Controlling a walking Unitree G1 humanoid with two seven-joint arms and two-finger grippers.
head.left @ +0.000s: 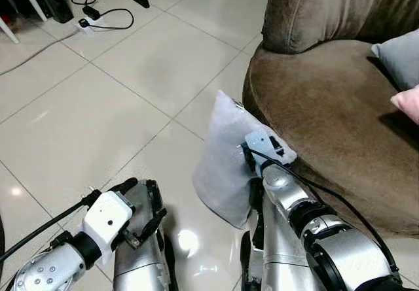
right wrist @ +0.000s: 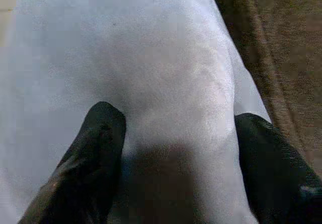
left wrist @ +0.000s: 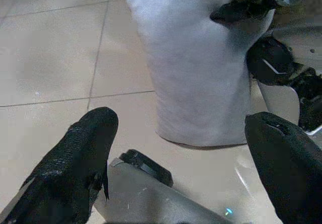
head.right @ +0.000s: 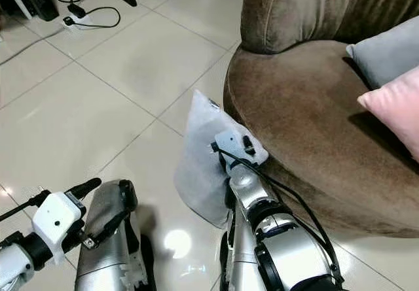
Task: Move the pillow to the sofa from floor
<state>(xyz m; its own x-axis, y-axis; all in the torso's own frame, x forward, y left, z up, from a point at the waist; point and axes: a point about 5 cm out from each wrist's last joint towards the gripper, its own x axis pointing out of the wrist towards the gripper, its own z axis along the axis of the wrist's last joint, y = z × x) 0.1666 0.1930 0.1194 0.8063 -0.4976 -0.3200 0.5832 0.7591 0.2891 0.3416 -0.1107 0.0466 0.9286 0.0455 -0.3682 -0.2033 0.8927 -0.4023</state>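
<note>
The grey pillow (head.left: pixel 226 163) stands on edge on the tiled floor (head.left: pixel 98 101), leaning against the near-left curve of the brown sofa (head.left: pixel 327 127), and my right pincer (right wrist: pixel 176 148) is pushed into its upper part with the fingers (right wrist: pixel 95 148) spread to either side of a bulge of fabric, not yet pinched shut. My left pincer (left wrist: pixel 181 163) hangs low to the left, near my leg, fingers wide apart and pointed at the pillow's lower edge without touching it. The main risk, as I judge it, is a shallow grip: the cover looks smooth and the filling soft, so if I close on only a thin fold it may slide out once the weight comes on, dropping the pillow back to the floor. Pressing further before closing could tip it sideways along the sofa's front or squash it under the overhang. On the lift, its corner may catch on the seat's rim. A grey cushion (head.right: pixel 386 52) and a pink cushion (head.right: pixel 393 104) already sit on the right of the seat, so I should set the pillow down on the bare left part.
</note>
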